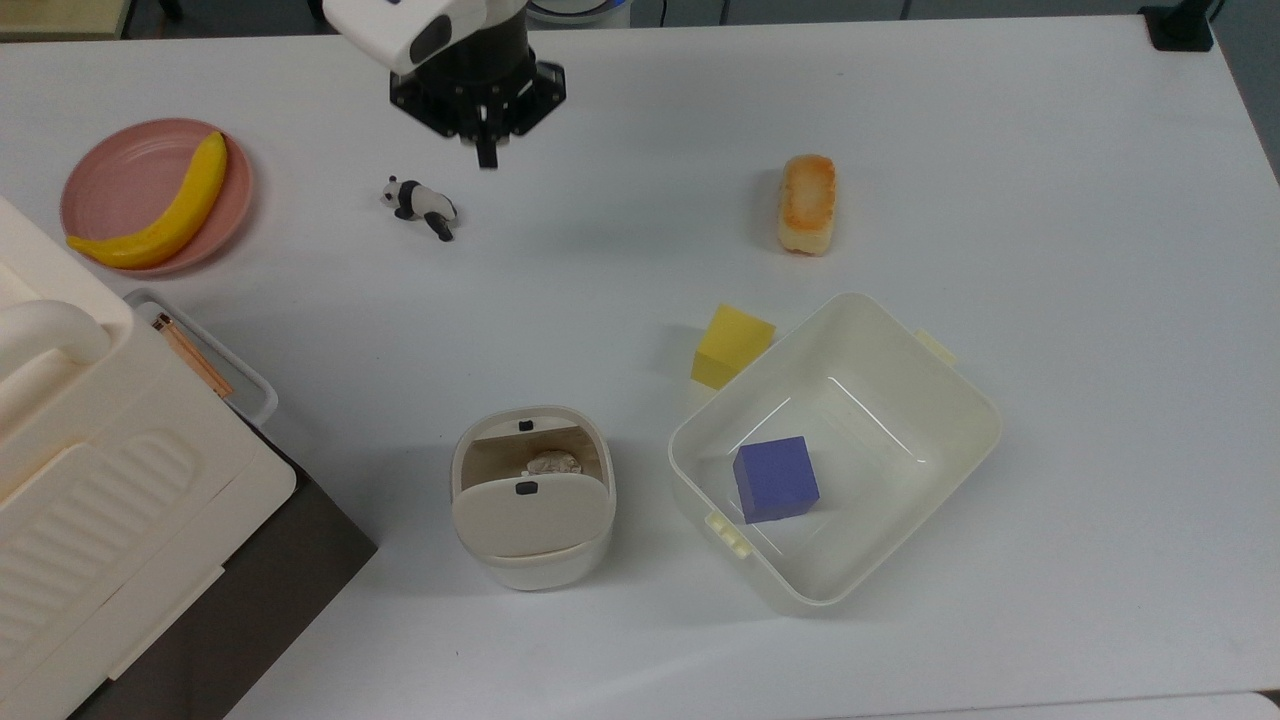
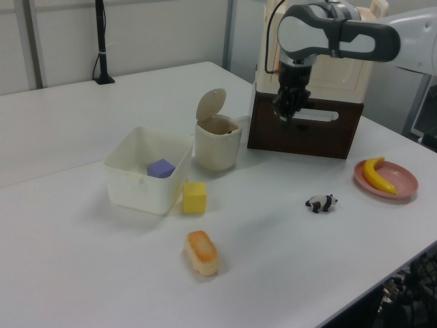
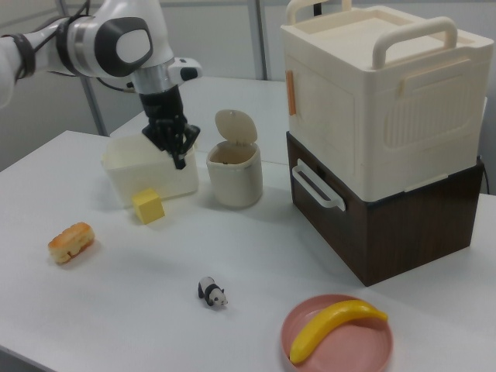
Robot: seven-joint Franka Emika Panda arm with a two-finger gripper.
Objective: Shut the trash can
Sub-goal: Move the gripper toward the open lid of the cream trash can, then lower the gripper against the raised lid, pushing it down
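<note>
Nearest in the left view lies a bread roll (image 2: 201, 252) on the white tabletop (image 2: 82, 273), with a small panda figure (image 2: 321, 202) toward the left view's right. Behind the roll stands a yellow cube (image 2: 194, 197), touching or just beside the open cream tub (image 2: 147, 169), which holds a blue cube (image 2: 161, 168). Just beside the tub, toward the left view's right, stands the trash can (image 2: 218, 143); its hinged lid (image 2: 210, 104) is raised upright, and in the top view a crumpled pale scrap (image 1: 553, 462) shows inside the opening. A pink plate (image 2: 386, 180) carrying a banana (image 2: 377, 175) sits at the left view's right edge. Farther back, a ribbed cream case (image 3: 384, 93) rests on a dark brown box (image 3: 387, 213). The pincer (image 2: 287, 120) hangs above the tabletop, well apart from the trash can, its fingers pressed together and holding nothing; in the top view it is near the panda figure, toward the far edge.
</note>
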